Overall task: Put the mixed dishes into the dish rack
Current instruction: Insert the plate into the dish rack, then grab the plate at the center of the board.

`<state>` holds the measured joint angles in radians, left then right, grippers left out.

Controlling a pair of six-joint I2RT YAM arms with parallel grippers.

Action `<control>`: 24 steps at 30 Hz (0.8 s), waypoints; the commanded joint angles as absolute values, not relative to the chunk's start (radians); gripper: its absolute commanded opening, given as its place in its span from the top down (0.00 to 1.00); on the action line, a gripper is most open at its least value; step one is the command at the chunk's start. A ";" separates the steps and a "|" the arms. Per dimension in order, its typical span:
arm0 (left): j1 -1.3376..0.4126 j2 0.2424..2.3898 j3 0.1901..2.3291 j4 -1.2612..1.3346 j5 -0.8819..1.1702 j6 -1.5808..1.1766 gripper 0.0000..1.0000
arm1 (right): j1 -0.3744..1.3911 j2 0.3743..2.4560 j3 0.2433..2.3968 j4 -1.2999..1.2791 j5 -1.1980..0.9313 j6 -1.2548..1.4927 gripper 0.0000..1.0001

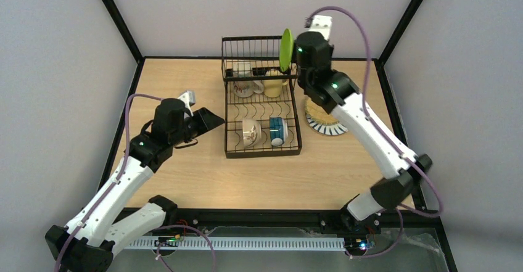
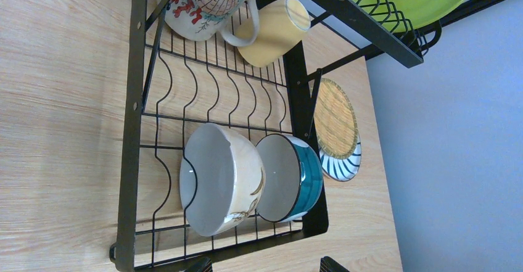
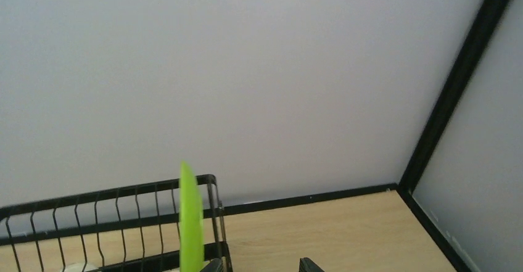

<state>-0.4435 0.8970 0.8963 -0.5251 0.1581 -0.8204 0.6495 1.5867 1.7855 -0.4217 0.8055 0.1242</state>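
The black wire dish rack (image 1: 262,152) stands mid-table. A lime green plate (image 1: 286,50) stands on edge in its raised back basket. Below that lie a printed white mug (image 1: 242,88) and a pale yellow mug (image 1: 273,86). A cream bowl (image 2: 222,179) and a blue-patterned bowl (image 2: 296,176) lie on their sides at the rack's front. A tan plate (image 2: 336,118) rests on a striped-rim plate (image 2: 342,164) on the table right of the rack. My left gripper (image 2: 265,266) is open, short of the rack's left side. My right gripper (image 3: 262,266) is open and empty, just right of the green plate (image 3: 191,222).
The rack's curved plate dividers (image 1: 262,108) between the mugs and the bowls hold nothing. My right arm (image 1: 364,124) reaches over the stacked plates. Black frame posts and grey walls close in the table on three sides.
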 commanded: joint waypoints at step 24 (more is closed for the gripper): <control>-0.439 0.939 0.870 -0.450 0.237 -0.795 0.01 | 0.268 1.126 0.902 -0.525 0.386 0.950 0.32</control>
<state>-0.4435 0.9340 0.8639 -0.4427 0.2314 -0.8280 0.3271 1.1496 0.9779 -0.5838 0.5587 0.8387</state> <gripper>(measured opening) 0.986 0.685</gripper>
